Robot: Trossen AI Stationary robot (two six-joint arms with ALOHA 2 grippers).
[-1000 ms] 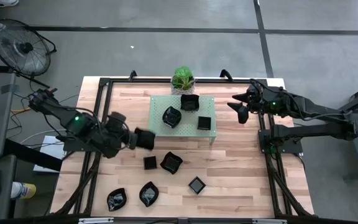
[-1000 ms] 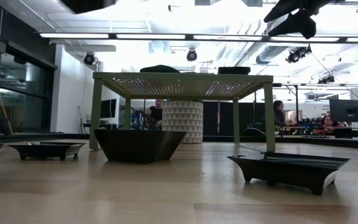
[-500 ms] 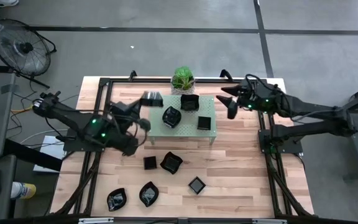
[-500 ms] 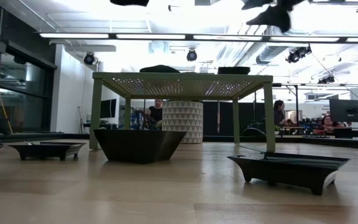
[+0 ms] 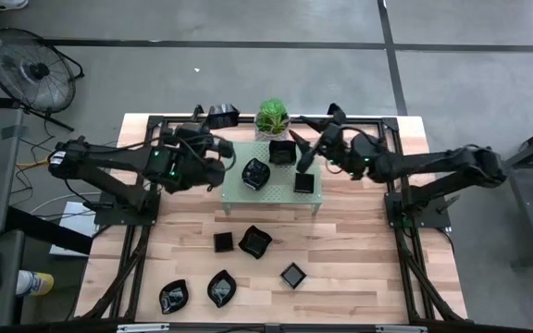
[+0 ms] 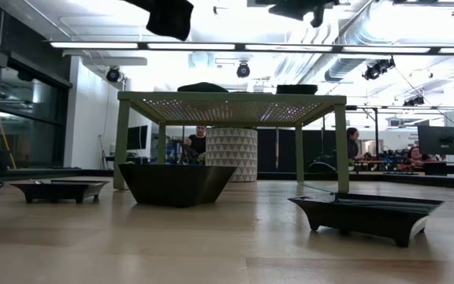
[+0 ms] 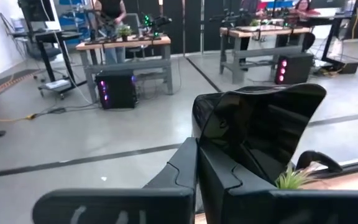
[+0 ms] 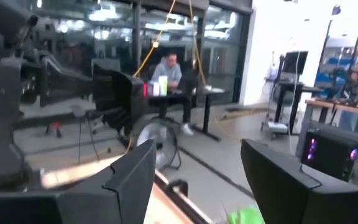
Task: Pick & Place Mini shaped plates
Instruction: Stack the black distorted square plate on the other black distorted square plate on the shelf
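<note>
From above, the rack [image 5: 272, 169] carried three plates [image 5: 255, 172]; five more lay on the table [image 5: 359, 250] nearer the front, so the job looked under halfway, with those five left to move; the left gripper [image 5: 218, 125] was clamped on a plate [image 5: 222, 116] held up beside the rack's far left corner, near the plant [image 5: 271, 117]; the right gripper [image 5: 311, 143] hung with fingers spread over the rack's right end, holding nothing.

At table height, the rack [image 6: 231, 99] stood on its legs with two plates [image 6: 202, 87] showing on top; four plates [image 6: 176, 183] sat on the wood in front; the held plate [image 6: 166, 14] hung high on the left.

In the left wrist view, the fingers [image 7: 191, 171] were shut on the rim of a glossy square plate [image 7: 263, 134], tilted on edge.

In the right wrist view, both fingers [image 8: 132, 174] stood wide apart and empty; the other arm's plate [image 8: 120, 93] showed beyond.
</note>
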